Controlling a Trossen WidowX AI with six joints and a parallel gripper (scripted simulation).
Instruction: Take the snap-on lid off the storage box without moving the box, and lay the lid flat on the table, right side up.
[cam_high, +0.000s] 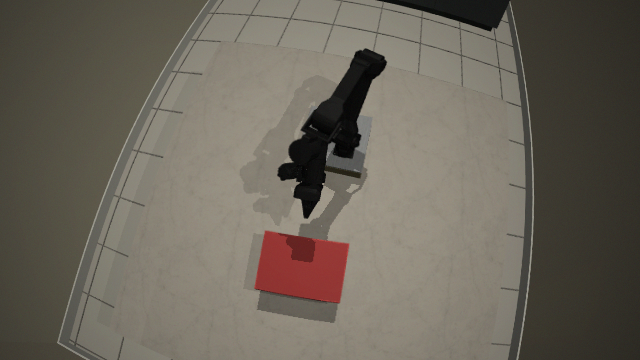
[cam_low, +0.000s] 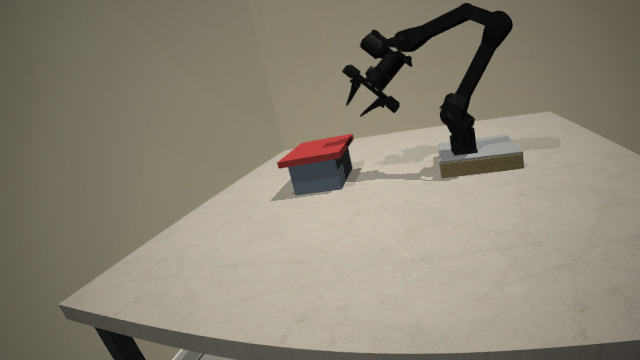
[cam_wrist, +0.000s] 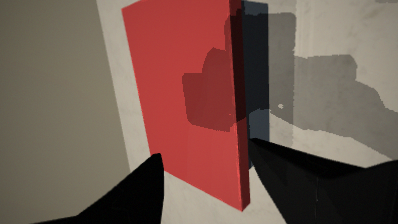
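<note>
The red lid lies flat on top of the blue-grey storage box and overhangs its sides. In the top view the lid hides the box. My gripper is open and empty. It points down at a slant, above the table on the arm's side of the box, higher than the lid and clear of it. In the wrist view the near end of the lid shows beyond and between the two fingertips.
The arm stands on a grey base block, behind the box as seen in the top view. The pale marble table carries both; its edge shows in the exterior view. The arm's shadow falls across the lid.
</note>
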